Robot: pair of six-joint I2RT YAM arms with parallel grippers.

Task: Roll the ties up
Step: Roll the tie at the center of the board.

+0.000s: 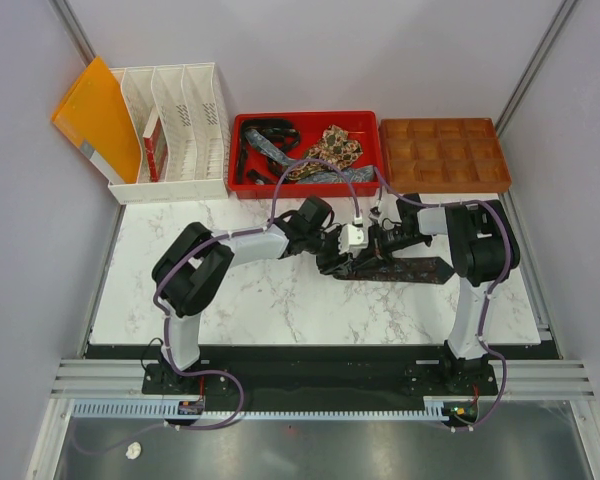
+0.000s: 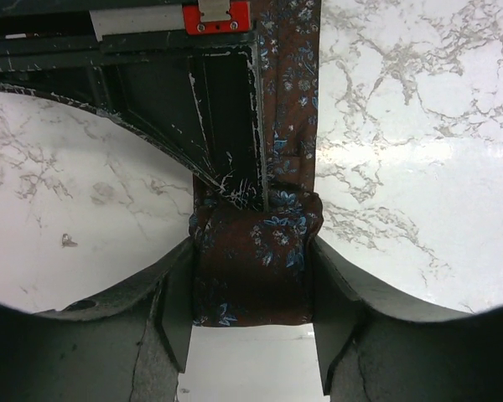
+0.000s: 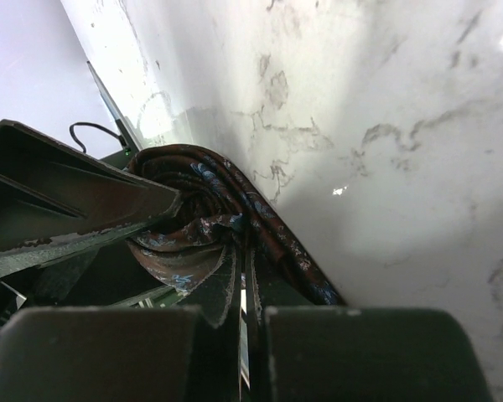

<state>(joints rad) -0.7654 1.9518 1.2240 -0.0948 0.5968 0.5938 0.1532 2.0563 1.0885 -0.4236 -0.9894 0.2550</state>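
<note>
Left wrist: rolled tie clasped by left hand, fingers part open; right hand pinched shut on roll's core.

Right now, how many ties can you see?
4: a brown floral tie on the marble table; a black tie, a blue patterned tie and a tan speckled tie in the red bin, where more may hide.

Your tie is dark brown with small blue flowers. The table under it is white marble, veined grey. In the far red tray you have a black tie, a blue patterned tie and a tan tie speckled brown. Right of it, the compartment tray is brown. Left of it, the rack is white and the folder orange. The cables are purple.
</note>
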